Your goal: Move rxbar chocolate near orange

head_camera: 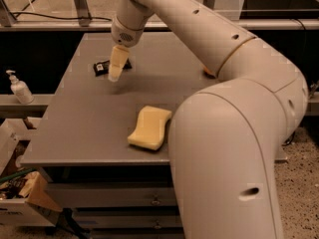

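The rxbar chocolate [103, 66], a small flat black bar with white marks, lies on the grey table [89, 113] at the far left. My gripper [115, 75] hangs just above and slightly right of the bar, its pale fingers pointing down and partly covering the bar's right end. The orange [209, 73] sits at the right of the table; only a small sliver shows behind my arm.
A pale yellow wavy sponge [149, 127] lies near the table's front edge. My large white arm [234, 133] covers the table's right side. A pump bottle [19, 88] stands on a ledge at left. A cardboard box [20, 203] sits on the floor at lower left.
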Action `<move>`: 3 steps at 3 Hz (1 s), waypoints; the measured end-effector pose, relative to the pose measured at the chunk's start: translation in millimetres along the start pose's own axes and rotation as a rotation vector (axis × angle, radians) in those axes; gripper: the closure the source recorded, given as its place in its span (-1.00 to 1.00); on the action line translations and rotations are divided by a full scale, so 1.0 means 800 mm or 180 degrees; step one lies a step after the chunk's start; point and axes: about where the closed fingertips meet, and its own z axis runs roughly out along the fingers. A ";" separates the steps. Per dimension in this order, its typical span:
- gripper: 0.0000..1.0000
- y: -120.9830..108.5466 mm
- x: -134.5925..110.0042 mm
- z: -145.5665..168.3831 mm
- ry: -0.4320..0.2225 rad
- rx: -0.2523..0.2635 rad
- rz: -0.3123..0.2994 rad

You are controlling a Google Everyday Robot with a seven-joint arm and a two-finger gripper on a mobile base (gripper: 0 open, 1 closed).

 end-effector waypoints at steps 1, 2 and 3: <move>-1.00 -0.012 0.006 0.012 0.0085 -0.0069 0.0093; -1.00 -0.022 0.015 0.030 0.0141 -0.0118 0.0169; -1.00 -0.030 0.027 0.046 0.0184 -0.0140 0.0241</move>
